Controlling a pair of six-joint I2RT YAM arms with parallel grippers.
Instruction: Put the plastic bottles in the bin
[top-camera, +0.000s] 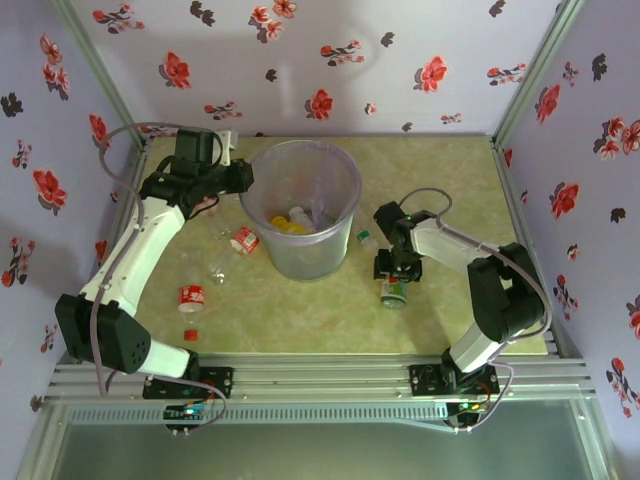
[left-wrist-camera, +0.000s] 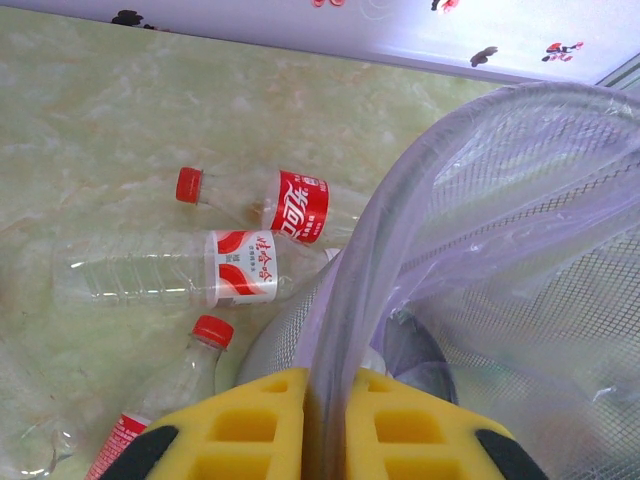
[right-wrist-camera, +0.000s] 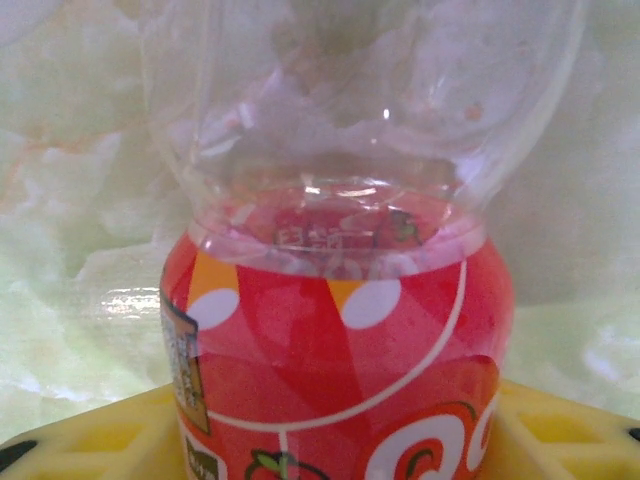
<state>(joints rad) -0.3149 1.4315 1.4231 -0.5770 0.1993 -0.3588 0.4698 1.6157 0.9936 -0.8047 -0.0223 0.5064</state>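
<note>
At the far left rim of the bin (top-camera: 300, 262), your left end effector (left-wrist-camera: 330, 385) is pinching the plastic wall. Right of the bin, your right end effector (top-camera: 393, 272) straddles a red-labelled bottle (right-wrist-camera: 335, 350) lying on the bench (top-camera: 300, 320); you cannot tell whether its fingers squeeze it. More bottles (top-camera: 243, 240) lie left of the bin.
</note>
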